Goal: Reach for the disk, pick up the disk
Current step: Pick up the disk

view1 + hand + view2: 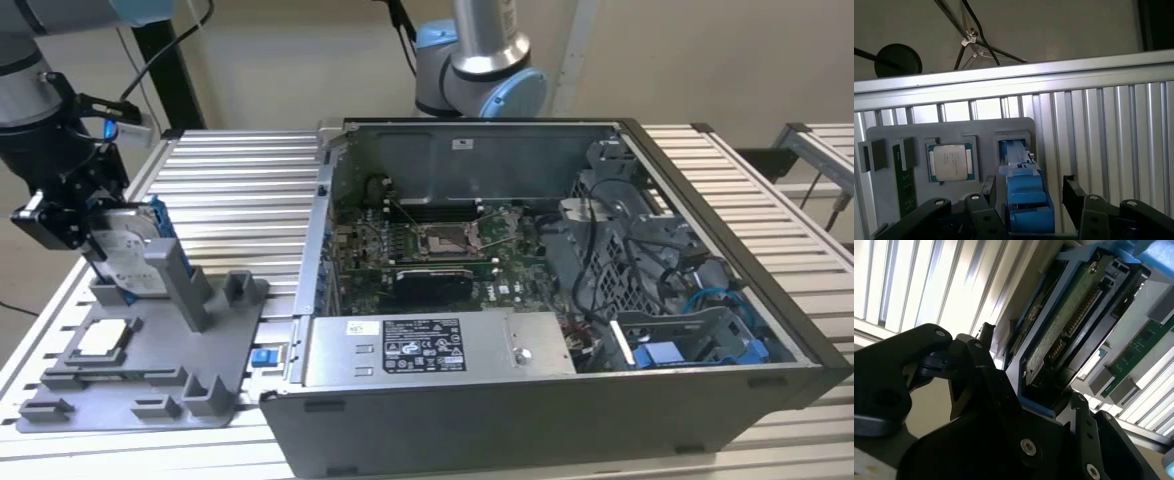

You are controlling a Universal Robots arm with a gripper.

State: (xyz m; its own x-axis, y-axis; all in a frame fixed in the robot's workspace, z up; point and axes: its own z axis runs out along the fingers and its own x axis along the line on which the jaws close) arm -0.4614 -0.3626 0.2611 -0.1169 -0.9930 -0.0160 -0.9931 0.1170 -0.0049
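The disk (131,255) stands on edge in a slot of the grey fixture plate (147,385) at the exterior view's left. It is silver-grey with a white label and blue side rails. My gripper (83,222) hangs right at its upper end. In the first wrist view the disk's blue rail (1024,187) lies between the two black fingers of my gripper (1029,189), with a thin gap showing on one side. The second wrist view shows the disk's underside circuit board (1064,325) framed in blue, running away from my gripper (1034,375). The fingers straddle the disk and look open.
A small square silver chip (950,162) sits in a pocket of the fixture beside the disk's slot, also seen as the chip (107,340). A green memory stick (904,187) lies further along. An open computer case (561,300) stands beside the fixture on the slatted table (240,190).
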